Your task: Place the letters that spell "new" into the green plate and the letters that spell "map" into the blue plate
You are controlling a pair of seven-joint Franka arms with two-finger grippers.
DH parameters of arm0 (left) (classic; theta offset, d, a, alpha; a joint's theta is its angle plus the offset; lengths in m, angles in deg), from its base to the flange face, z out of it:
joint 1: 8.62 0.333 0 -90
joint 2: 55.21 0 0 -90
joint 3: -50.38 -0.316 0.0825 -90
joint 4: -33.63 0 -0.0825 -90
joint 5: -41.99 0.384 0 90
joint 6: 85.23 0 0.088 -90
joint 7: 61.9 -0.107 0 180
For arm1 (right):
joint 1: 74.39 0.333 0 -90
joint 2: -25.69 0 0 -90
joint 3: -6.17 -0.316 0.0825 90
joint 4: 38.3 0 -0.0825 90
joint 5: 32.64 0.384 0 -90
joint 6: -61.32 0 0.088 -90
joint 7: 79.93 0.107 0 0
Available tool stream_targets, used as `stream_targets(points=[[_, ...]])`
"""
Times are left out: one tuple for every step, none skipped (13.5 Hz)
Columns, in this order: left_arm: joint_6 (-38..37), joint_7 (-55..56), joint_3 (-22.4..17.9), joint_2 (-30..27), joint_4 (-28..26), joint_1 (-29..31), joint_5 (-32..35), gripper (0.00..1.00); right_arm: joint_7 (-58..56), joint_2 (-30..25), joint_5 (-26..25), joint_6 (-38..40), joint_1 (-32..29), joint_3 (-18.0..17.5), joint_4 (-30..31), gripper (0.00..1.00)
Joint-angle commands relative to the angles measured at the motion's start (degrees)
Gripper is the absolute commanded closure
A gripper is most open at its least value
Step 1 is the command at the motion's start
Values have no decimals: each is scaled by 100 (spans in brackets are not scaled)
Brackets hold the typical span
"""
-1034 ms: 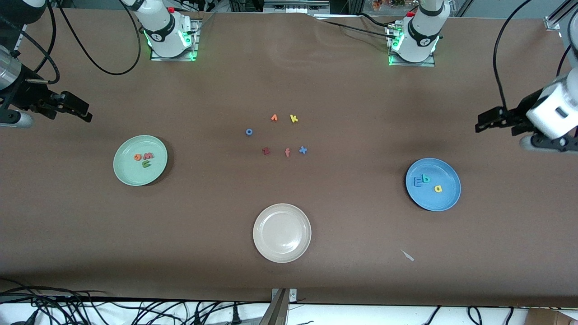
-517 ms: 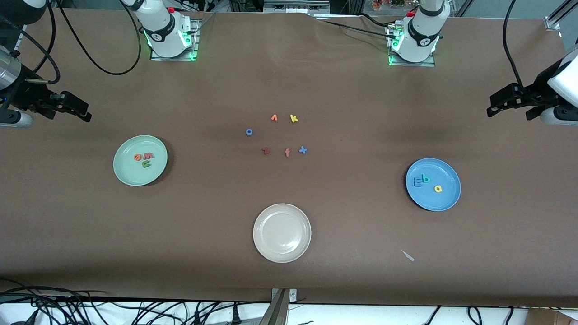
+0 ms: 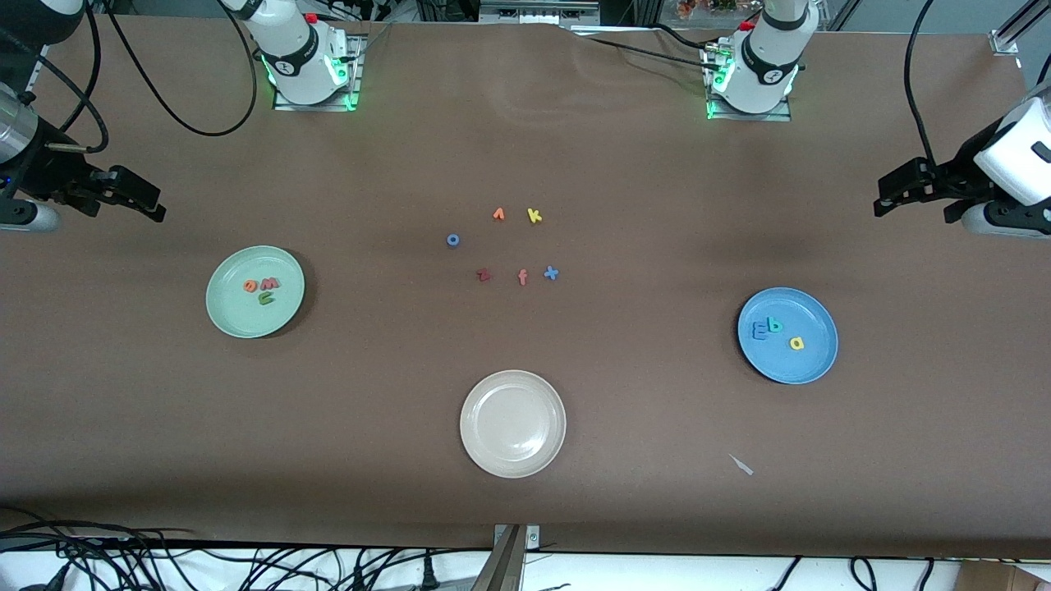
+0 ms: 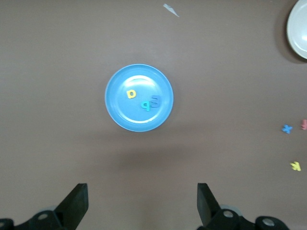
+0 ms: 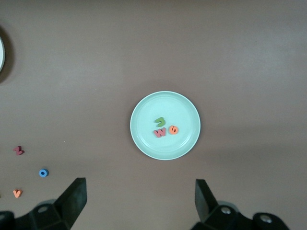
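With n, e, w in the green plate (image 3: 226, 316) and m, p, a in the blue plate (image 3: 813, 365), sorting appears incomplete; left gripper (image 3: 913, 189) and right gripper (image 3: 123, 197) hang empty, jaws spread, over bare table ends; loose letters remain to grasp.

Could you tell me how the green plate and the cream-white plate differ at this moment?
The green plate holds three foam letters: an orange e, a red-pink w and a green n; the cream-white plate holds none. The green plate lies toward the right arm's end of the table; the cream-white plate lies midway along it, nearer the front camera. Both are round, shallow-rimmed and look alike in size.
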Motion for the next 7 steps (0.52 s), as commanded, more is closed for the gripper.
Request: stream_targets(points=[[38, 0, 75, 12, 51, 41, 207, 0, -73, -50, -77, 99, -65, -51, -49, 0], [38, 0, 84, 12, 51, 33, 198, 0, -56, -50, -77, 99, -65, -69, -49, 0], [30, 0, 84, 12, 51, 32, 198, 0, -56, -50, -77, 99, -65, -69, -49, 0], [30, 0, 75, 21, 51, 32, 207, 0, -56, -59, -77, 99, -65, -69, -49, 0], [30, 0, 75, 38, 51, 15, 207, 0, -56, -50, -77, 99, -65, -69, -49, 0], [30, 0, 84, 47, 51, 6, 207, 0, -56, -50, -68, 99, -65, -60, -49, 0], [30, 0, 84, 47, 42, 6, 207, 0, -73, -50, -77, 99, -65, -60, -49, 0]])
